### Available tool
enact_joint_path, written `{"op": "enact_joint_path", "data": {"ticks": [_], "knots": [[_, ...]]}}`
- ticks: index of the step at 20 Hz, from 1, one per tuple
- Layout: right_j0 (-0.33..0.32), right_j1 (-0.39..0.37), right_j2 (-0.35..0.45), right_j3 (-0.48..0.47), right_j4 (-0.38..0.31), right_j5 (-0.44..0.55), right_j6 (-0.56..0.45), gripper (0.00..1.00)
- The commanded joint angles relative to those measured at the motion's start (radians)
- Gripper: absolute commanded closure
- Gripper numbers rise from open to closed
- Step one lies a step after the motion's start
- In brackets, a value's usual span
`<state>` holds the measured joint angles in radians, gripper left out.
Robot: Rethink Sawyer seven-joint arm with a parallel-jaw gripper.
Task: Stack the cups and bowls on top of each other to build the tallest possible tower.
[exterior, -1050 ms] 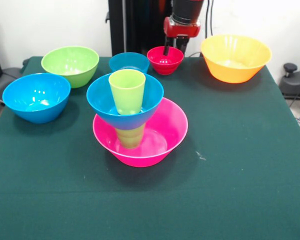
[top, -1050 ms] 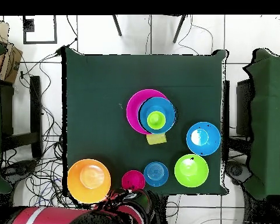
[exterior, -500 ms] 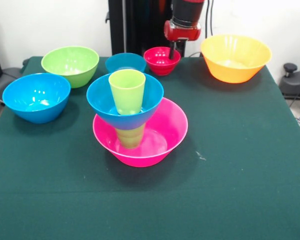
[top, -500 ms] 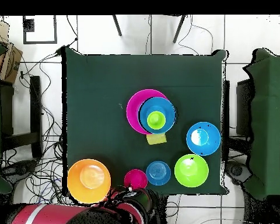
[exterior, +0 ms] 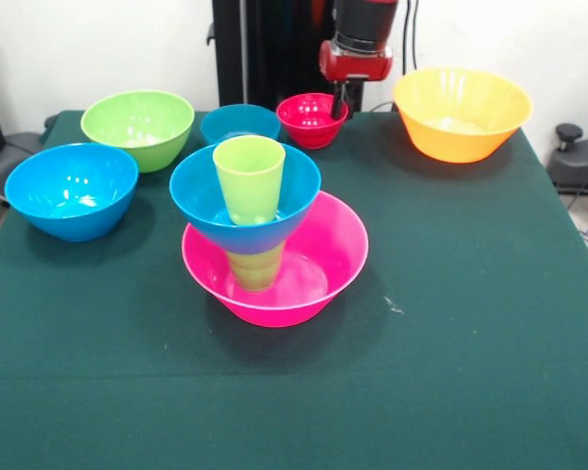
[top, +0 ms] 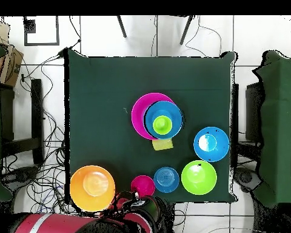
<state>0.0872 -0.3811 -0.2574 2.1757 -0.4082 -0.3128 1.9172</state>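
Front view, left to right. A medium blue bowl (exterior: pixel 71 190) sits near the left edge of the green table (exterior: pixel 470 323), upright and empty. Behind it stands a lime green bowl (exterior: pixel 137 128), apart from the blue one.

At centre is the tower (exterior: pixel 260 235): a large pink bowl (exterior: pixel 318 269) as base, a green cup (exterior: pixel 255 266) standing inside it, a second blue bowl (exterior: pixel 201 201) resting on that cup, and a lime cup (exterior: pixel 249 178) upright in that upper bowl. The stack appears to lean slightly left of the pink bowl's centre.

Behind the tower, a small blue bowl (exterior: pixel 239 122) sits just beside a small red bowl (exterior: pixel 312 118); whether their rims touch cannot be told from this angle.

The gripper (exterior: pixel 341 98) hangs from the red and black arm (exterior: pixel 361 39) at the red bowl's right rim. One dark finger (exterior: pixel 341 100) shows at that rim; the grip looks closed on the red bowl's wall, though the second finger is hidden.

At far right stands a large orange bowl (exterior: pixel 461 113), upright, well apart from the rest.

Overhead view confirms the layout: orange bowl (top: pixel 92 188), red bowl (top: pixel 142 185) and small blue bowl (top: pixel 166 179) adjoining, green bowl (top: pixel 199 177), medium blue bowl (top: pixel 210 144), and the tower (top: pixel 162 119) near mid-table, with a yellowish cup side (top: pixel 162 144) showing below it
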Motion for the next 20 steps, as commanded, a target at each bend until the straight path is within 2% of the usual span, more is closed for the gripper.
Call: {"op": "enact_joint_path", "data": {"ticks": [1,2,3,6,9,14,20], "knots": [[-0.033,0.042,0.098,-0.131,0.053,-0.066,0.156,1.00],[-0.045,0.019,0.112,-0.125,0.039,-0.057,0.153,1.00],[-0.072,-0.021,0.147,-0.102,0.031,0.011,0.150,1.00],[-0.115,-0.164,0.206,-0.013,0.029,0.121,0.152,1.00],[-0.101,-0.282,0.199,0.045,0.063,0.203,0.148,1.00],[-0.108,-0.373,0.212,0.092,0.088,0.257,0.157,1.00],[-0.049,-0.422,0.163,0.076,0.121,0.316,0.137,1.00]]}}
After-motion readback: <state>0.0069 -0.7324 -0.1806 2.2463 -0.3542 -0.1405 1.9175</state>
